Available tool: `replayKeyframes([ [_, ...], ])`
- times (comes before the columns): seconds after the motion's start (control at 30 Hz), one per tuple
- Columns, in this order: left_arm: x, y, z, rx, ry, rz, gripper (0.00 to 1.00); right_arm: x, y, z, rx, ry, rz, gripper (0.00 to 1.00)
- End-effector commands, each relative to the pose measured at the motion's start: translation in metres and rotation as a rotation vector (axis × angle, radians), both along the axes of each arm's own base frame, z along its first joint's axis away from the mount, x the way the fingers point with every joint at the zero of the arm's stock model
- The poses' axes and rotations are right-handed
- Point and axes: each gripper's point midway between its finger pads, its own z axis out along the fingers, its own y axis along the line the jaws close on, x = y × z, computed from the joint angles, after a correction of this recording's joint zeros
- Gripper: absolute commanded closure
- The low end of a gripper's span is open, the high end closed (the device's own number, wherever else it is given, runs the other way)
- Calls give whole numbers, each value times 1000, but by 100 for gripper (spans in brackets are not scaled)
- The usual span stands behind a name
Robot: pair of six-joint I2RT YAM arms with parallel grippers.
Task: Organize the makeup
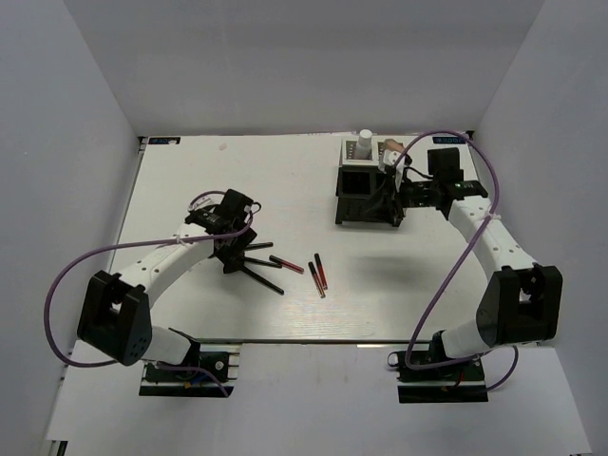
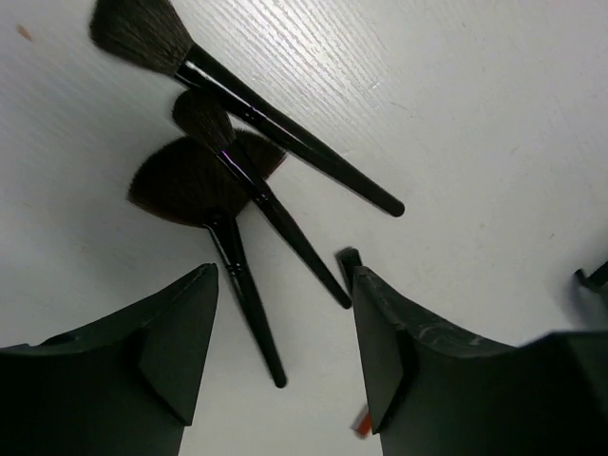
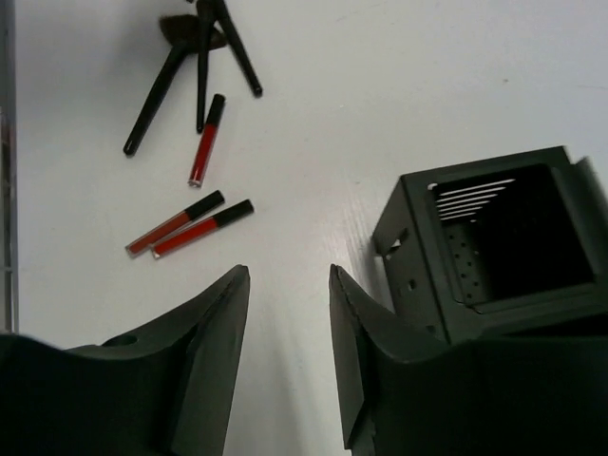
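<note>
Hovering over the three black brushes [image 2: 249, 179], the left claw [image 2: 280, 275] stands wide and empty. The right claw [image 3: 288, 275], narrower and also empty, hangs beside the black box [image 3: 418, 249].

From above, the brushes lie at eight o'clock on the surface [image 1: 237, 171] and the red-black lip gloss tubes near centre, toward six. The box sits at one o'clock with a white bottle [image 1: 364, 144] in a far compartment.

The brushes look light, with stiff handles and soft heads, so I'd pinch one mid-handle; it may roll on that smooth white top. Plain white walls [image 1: 285, 57] close the space in.
</note>
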Motion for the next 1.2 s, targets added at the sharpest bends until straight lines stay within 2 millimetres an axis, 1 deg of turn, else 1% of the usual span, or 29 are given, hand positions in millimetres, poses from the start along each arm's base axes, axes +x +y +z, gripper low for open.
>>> replayKeyframes([
  [0.0, 14, -18, 11, -209, -23, 190, 31, -9, 9, 19, 25, -82, 32, 55],
  [0.03, 18, -18, 9, -232, -24, 224, 30, -2, 6, 18, 14, -56, -29, 57],
  [0.07, 20, -22, 11, -263, -29, 239, 29, 2, 8, 20, 12, -69, -47, 64],
  [0.1, 23, -24, 11, -291, -39, 278, 27, 8, 6, 21, 2, -84, -70, 68],
  [0.13, 30, -23, 15, -318, -68, 299, 27, 6, 10, 19, -11, -85, -57, 85],
  [0.17, 32, -23, 17, -330, -80, 313, 26, 7, 11, 22, -22, -89, -49, 92],
  [0.2, 37, -22, 19, -356, -103, 339, 26, -2, 12, 8, -48, -23, -30, 96],
  [0.23, 38, -22, 18, -361, -105, 349, 26, -5, 14, 3, -63, -15, -10, 98],
  [0.27, 41, -18, 17, -373, -106, 386, 26, -11, 17, -6, -75, 17, 1, 98],
  [0.3, 45, -16, 11, -379, -100, 408, 26, -17, 20, -11, -86, 36, 15, 97],
  [0.33, 47, -17, 9, -382, -99, 415, 26, -18, 20, -15, -87, 44, 10, 96],
  [0.37, 49, -16, 5, -402, -89, 449, 28, -25, 21, -21, -89, 60, 13, 95],
  [0.4, 51, -18, 0, -415, -86, 459, 29, -26, 24, -22, -86, 49, 15, 94],
  [0.43, 52, -16, -10, -423, -66, 497, 33, -29, 26, -23, -84, 52, 16, 95],
  [0.53, 62, -18, -17, -462, -60, 530, 42, -35, 29, -31, -95, 60, 21, 94],
  [0.57, 63, -21, -22, -465, -41, 535, 43, -36, 28, -32, -100, 60, 16, 94],
  [0.63, 70, -23, -23, -459, -31, 539, 44, -34, 27, -32, -103, 47, 5, 94],
  [0.7, 71, -24, -26, -442, -8, 543, 44, -34, 27, -33, -105, 48, 0, 94],
  [0.8, 69, -24, -29, -432, 14, 545, 44, -30, 25, -33, -105, 39, -15, 93],
  [1.17, 49, -11, -51, -329, 105, 576, 43, -23, 22, -32, -115, 27, -46, 93],
])
